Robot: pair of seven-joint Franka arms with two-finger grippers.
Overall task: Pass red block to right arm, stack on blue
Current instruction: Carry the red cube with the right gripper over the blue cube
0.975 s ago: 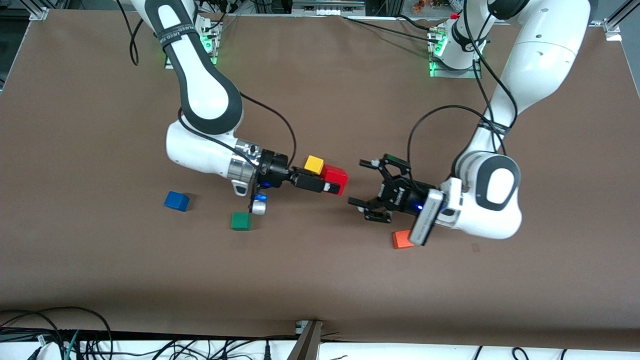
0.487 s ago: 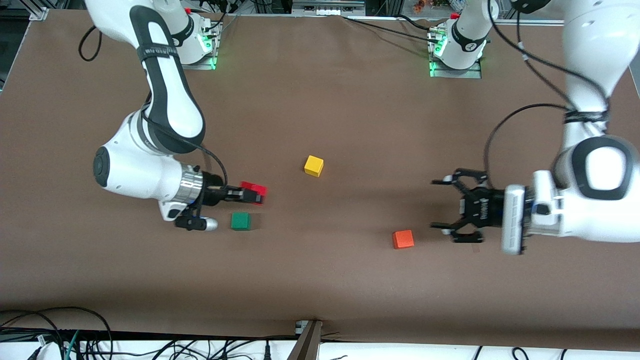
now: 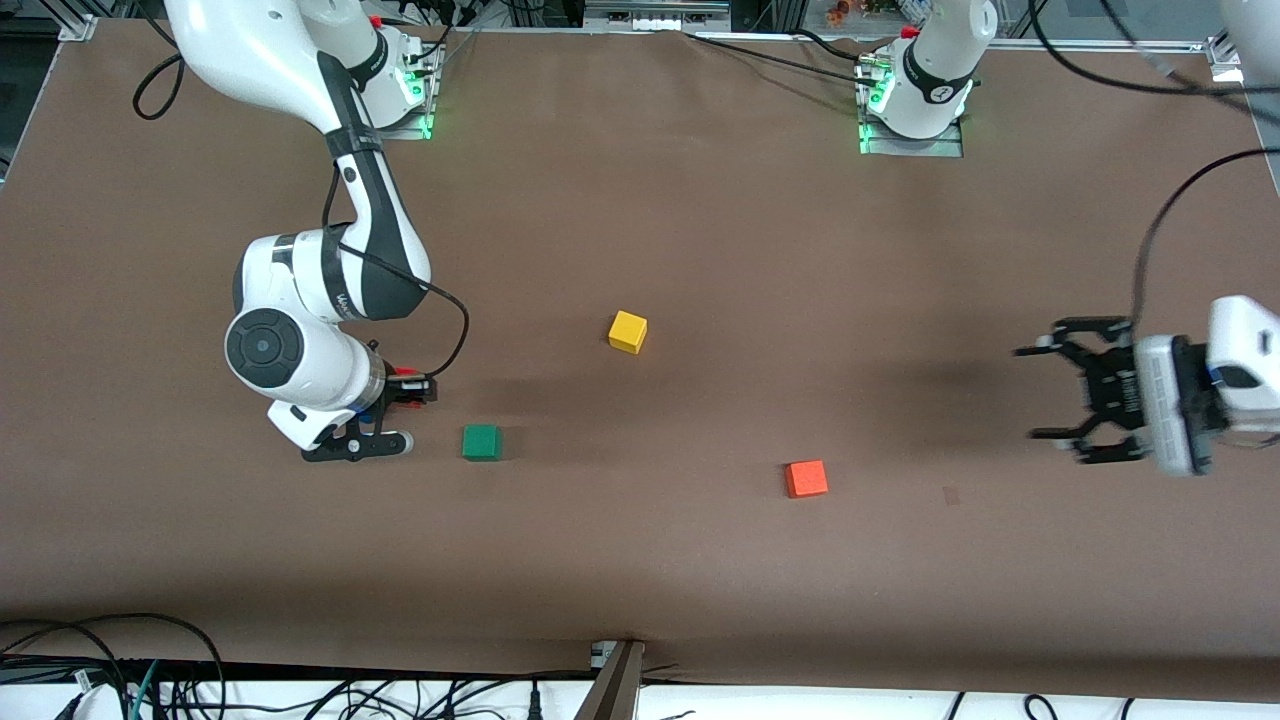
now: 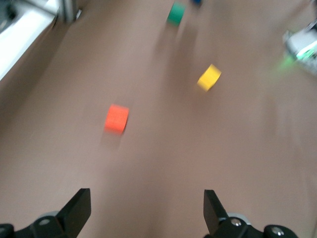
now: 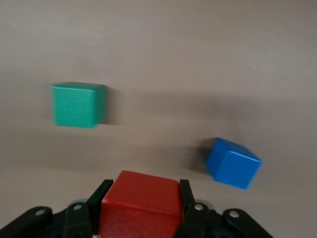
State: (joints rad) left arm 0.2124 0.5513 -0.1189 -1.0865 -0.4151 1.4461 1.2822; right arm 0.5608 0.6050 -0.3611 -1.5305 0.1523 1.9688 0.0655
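Counter (image 3: 700,230): brown cloth fills nearly the whole front view; cables hang along the lower edge of the frame.
Arms: two, both white, with their bases along the top edge of the front view.
Cubes, count: five in all, one of each colour: red, blue, green, yellow and orange.
Red block (image 5: 141,203): off the counter, held in the right claw; it fills the lower middle of the right wrist view.
Right claw (image 3: 412,388): pinching the red block, one black finger (image 5: 101,192) pressed on each of two facing sides; it hangs over the counter toward the right arm's end, at mid-height of the front view.
Blue cube (image 5: 233,162): on the counter below the right claw, apart from the red block; it cannot be seen in the front view, where the right arm covers that spot.
Green cube (image 3: 481,442): on the counter just beside the right claw, lower in the front view than it, and well apart from the blue cube.
Yellow cube (image 3: 627,331): alone near the centre of the front view.
Orange cube (image 3: 806,478): lower in the frame than the yellow one, so nearer the front camera, and more toward the left arm's end.
Left claw (image 3: 1035,392): spread wide with nothing between its fingers, over bare counter at the left arm's end, at mid-height of the front view.
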